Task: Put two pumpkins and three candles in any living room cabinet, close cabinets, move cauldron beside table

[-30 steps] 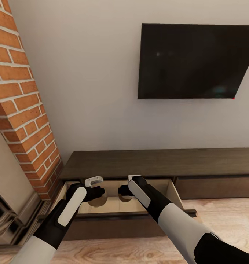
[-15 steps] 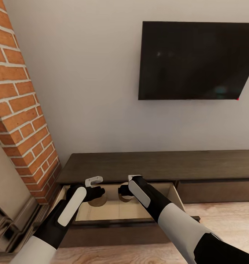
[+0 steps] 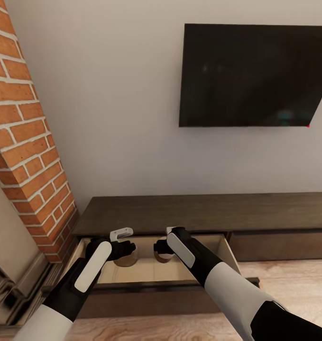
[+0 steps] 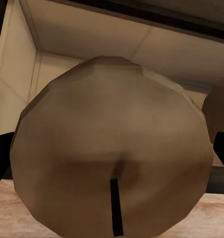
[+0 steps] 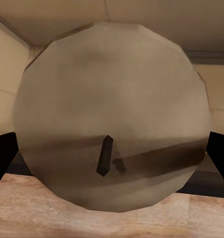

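The long dark cabinet (image 3: 189,213) stands against the wall with its left drawer (image 3: 151,272) pulled open, showing a light tan interior. Both my grippers hang over that drawer. My left gripper (image 3: 124,251) is shut on a tan candle (image 3: 127,259), whose flat top and wick show large in the left wrist view (image 4: 112,153) between the dark fingertips (image 4: 0,153). My right gripper (image 3: 160,248) is shut on another candle (image 3: 162,257), seen close up in the right wrist view (image 5: 112,114). The right-hand candle's edge also shows in the left wrist view (image 4: 219,114). Pumpkins and cauldron are out of view.
A brick column (image 3: 28,142) rises at the left, close to the drawer's left end. A black TV (image 3: 251,76) hangs on the wall above the cabinet. The cabinet front (image 3: 279,244) to the right of the drawer is closed. Wood floor (image 3: 289,289) lies in front.
The whole picture has shifted a little, so the camera moved. Both arms keep the same pose over the drawer with the candles still held.
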### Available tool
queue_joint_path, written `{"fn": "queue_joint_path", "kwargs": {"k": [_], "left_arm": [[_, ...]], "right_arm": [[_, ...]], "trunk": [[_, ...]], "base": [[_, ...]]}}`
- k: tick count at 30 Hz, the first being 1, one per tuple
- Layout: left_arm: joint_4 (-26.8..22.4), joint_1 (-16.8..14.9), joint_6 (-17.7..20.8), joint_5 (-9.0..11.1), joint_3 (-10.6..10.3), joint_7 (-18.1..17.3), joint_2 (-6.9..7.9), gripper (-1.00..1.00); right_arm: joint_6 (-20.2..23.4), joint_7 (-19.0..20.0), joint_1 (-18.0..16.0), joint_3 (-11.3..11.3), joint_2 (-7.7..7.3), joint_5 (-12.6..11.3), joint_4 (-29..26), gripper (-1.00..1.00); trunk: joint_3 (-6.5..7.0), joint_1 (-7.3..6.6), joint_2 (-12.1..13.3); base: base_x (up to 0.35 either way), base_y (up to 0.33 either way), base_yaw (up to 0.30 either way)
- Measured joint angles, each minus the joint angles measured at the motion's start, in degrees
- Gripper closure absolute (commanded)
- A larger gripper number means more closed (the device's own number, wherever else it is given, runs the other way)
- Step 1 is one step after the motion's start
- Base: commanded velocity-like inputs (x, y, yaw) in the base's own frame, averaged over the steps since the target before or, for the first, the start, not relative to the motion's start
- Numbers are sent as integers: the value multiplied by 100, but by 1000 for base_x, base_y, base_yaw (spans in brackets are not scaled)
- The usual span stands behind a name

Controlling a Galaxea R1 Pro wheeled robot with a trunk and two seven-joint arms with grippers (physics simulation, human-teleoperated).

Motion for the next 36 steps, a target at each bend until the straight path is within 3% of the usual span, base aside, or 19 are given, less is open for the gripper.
{"fn": "queue_joint_path", "kwargs": {"k": [27, 36], "left_arm": [[-9, 0, 0, -9, -125, -1, -1, 100], [-20, -2, -6, -6, -119, -8, 0, 100]], "right_arm": [[-66, 14, 0, 5, -4, 11, -5, 100], [-87, 16, -1, 5, -5, 8, -9, 100]], "trunk": [[-484, 593, -1083], [-462, 593, -1085]], "base": [[0, 0, -1], [8, 6, -116]]}}
